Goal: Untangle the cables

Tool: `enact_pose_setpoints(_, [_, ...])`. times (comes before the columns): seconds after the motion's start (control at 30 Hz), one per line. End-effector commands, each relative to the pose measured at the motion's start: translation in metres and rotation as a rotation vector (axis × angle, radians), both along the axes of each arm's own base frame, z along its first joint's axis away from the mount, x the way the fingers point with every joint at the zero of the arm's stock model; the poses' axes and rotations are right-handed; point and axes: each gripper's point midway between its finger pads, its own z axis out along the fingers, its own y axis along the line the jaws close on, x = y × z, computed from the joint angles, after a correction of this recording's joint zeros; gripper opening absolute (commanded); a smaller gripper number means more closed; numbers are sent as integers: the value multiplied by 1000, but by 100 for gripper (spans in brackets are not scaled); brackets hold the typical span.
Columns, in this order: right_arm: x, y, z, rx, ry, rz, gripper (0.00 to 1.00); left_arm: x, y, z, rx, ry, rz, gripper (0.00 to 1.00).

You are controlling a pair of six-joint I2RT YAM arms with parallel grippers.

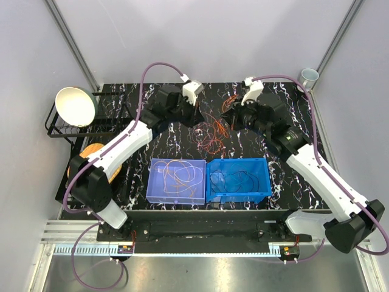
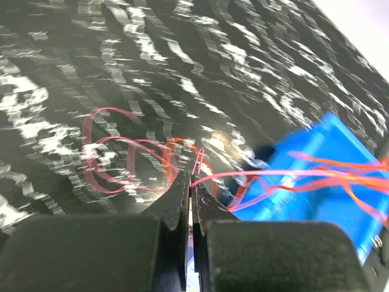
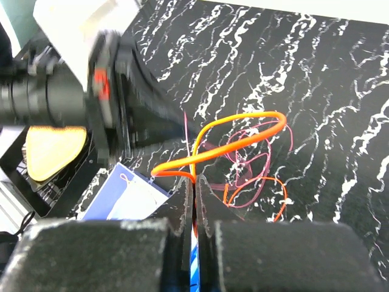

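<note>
A tangle of thin orange and red cables (image 1: 212, 130) lies on the black marbled table between my two grippers. My left gripper (image 1: 196, 114) is shut on a red cable (image 2: 197, 163); red loops (image 2: 115, 152) trail to the table in the left wrist view. My right gripper (image 1: 234, 113) is shut on an orange cable (image 3: 231, 140) that arcs up from the jaws, with red and orange loops (image 3: 255, 176) lying beyond. The left arm (image 3: 91, 97) shows in the right wrist view.
Two bins sit at the near edge: a pale blue one (image 1: 177, 181) holding white and orange cables, and a darker blue one (image 1: 239, 180) holding dark cables. A black dish rack (image 1: 79, 125) with a white bowl (image 1: 75, 106) stands left. A cup (image 1: 309, 77) stands far right.
</note>
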Motion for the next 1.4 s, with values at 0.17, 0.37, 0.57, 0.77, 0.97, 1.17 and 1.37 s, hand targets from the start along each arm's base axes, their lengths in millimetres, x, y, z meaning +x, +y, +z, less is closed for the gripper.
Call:
enact_pose_setpoints(0.17, [-10,-35,51,36,-94,-134,0,93,103,-22,30,135,481,0])
enact_pose_setpoints(0.37, [-20,-59,73,42,-130,-211,0,110,138,-71,37,314,611,0])
enact_pose_setpoints(0.57, [-38,-88,114,81,-204,-298,0,117,145,-108,65,396,647,0])
enact_pose_setpoints(0.77, [-61,-116,164,140,-308,-361,0,127,152,-136,122,456,677,0])
enact_pose_setpoints(0.97, [-83,-149,213,184,-423,-445,0,137,152,-159,151,492,686,0])
enact_pose_setpoints(1.17, [-106,-186,246,214,-516,-553,0,155,155,-173,188,495,693,0])
enact_pose_setpoints(1.37, [-122,-212,263,218,-570,-638,0,169,165,-188,227,518,715,0])
